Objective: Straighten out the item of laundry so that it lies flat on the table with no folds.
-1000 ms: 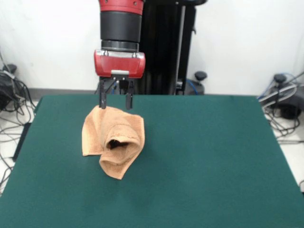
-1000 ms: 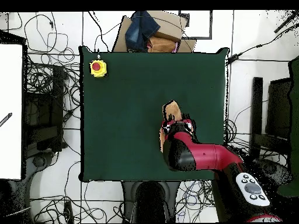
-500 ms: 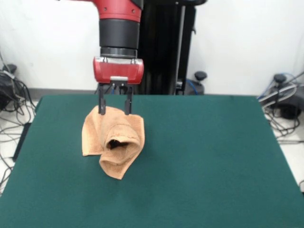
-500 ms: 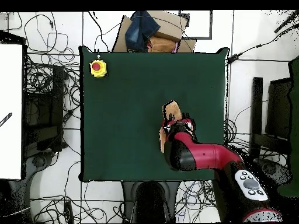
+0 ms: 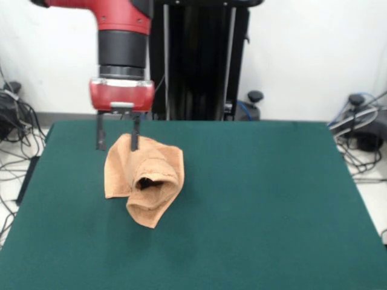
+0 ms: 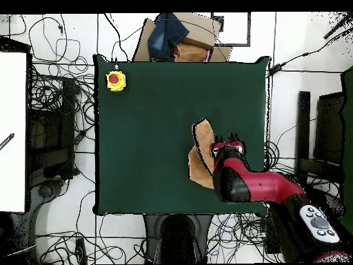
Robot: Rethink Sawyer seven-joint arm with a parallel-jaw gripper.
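Towel [image 5: 144, 178] lies bunched and folded over itself on the tabletop [image 5: 260, 199], nothing flattened yet. My end effector [image 5: 117, 146], fingers apart and empty, is above its far-left edge.

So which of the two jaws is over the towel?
The jaw nearer the table's middle; it hangs at the towel's far edge, while the other hangs over bare green beside it.

big dark green felt-topped table [image 5: 272, 199], with a crumpled peach-orange terry towel [image 5: 145, 175] lying on it and a small yellow box with a red button [image 6: 115, 80] near one corner
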